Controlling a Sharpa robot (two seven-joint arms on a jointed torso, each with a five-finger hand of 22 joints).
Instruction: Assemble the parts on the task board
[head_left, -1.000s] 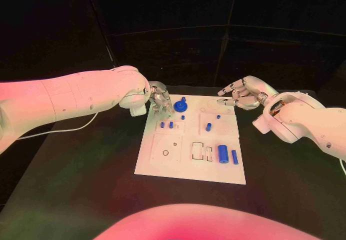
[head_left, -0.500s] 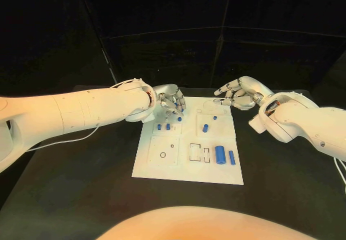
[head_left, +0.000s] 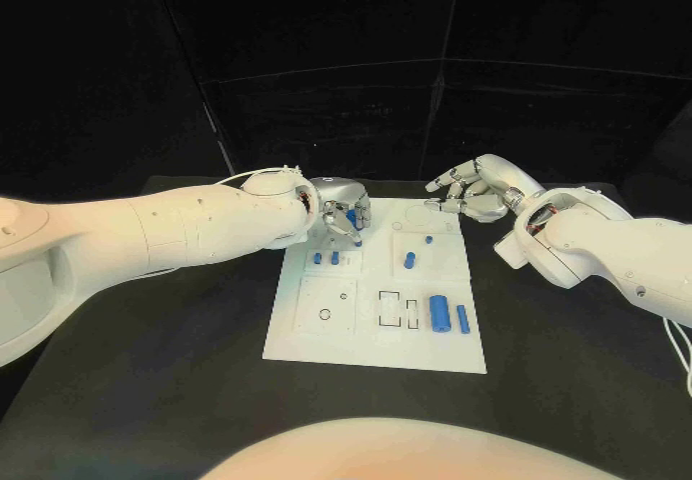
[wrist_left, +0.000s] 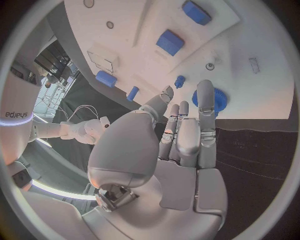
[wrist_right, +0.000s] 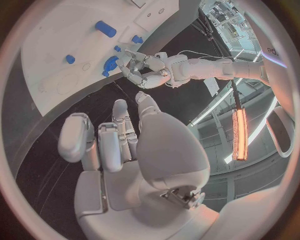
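Head view shows the left hand (head_left: 340, 208) over the far left corner of the task board (head_left: 361, 345), fingers pointing down at the board. Left wrist view places those fingers (wrist_left: 205, 107) directly above a blue gear-shaped part (wrist_left: 210, 99) that sits beside the board's far edge; whether they grip it or merely hover cannot be told — the fingers lie close together and cover its middle. My judgement: the hand is placed there to seat or lift that gear.

Just nearer the robot than this hand stand two small blue pegs (head_left: 326, 258), upright in the board. Further toward the right hand's side lie a short blue cylinder (head_left: 411, 262) and, nearer the robot, a larger blue cylinder (head_left: 440, 310) with a slim blue bar (head_left: 463, 319) beside it, next to empty rectangular recesses (head_left: 392, 307) — these parts appear unassembled, so much of the task remains.

Right hand (head_left: 470, 190) hangs past the board's far right corner, fingers spread and holding nothing, well apart from every part; it seems parked to keep the board free.

Room for movement: the left hand works close to the board's far edge, so a slip could push the gear off onto the black table (head_left: 159, 370). The near half of the board is open to either arm.
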